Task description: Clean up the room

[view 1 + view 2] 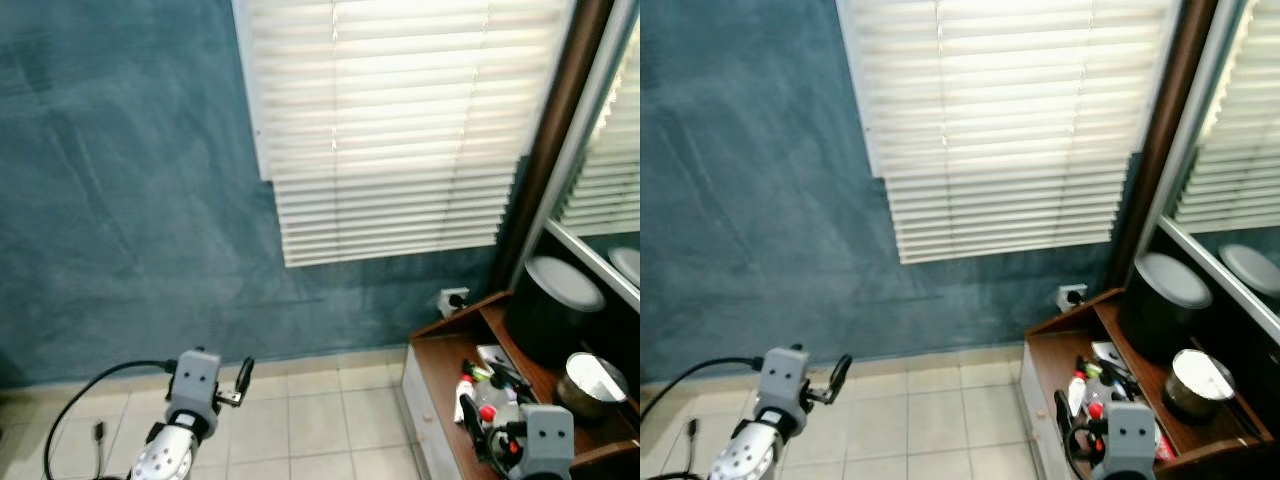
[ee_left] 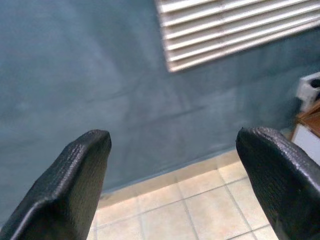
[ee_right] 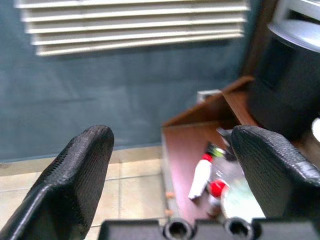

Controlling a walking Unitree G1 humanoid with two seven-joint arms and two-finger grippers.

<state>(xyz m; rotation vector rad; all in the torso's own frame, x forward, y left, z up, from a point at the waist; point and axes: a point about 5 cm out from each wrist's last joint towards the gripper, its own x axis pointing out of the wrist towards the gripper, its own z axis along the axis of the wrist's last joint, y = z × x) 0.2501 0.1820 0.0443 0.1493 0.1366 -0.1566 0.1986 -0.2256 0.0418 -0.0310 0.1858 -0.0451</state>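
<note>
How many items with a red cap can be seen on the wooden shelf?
2. A white tube with a red cap lies nearer the shelf's floor-side edge. A small bottle with a round red cap stands just beside it. The right end effector may hide more.

On my head views the wooden dresser point(image 1: 440, 352) is cut off by the right and bottom edges. My right gripper point(image 1: 478, 428) hides part of the small clutter point(image 1: 478, 385) on it; these items are too small and blurred to name. The mirror point(image 1: 612, 195) and the black cable point(image 1: 70, 410) also run out of frame.
</note>
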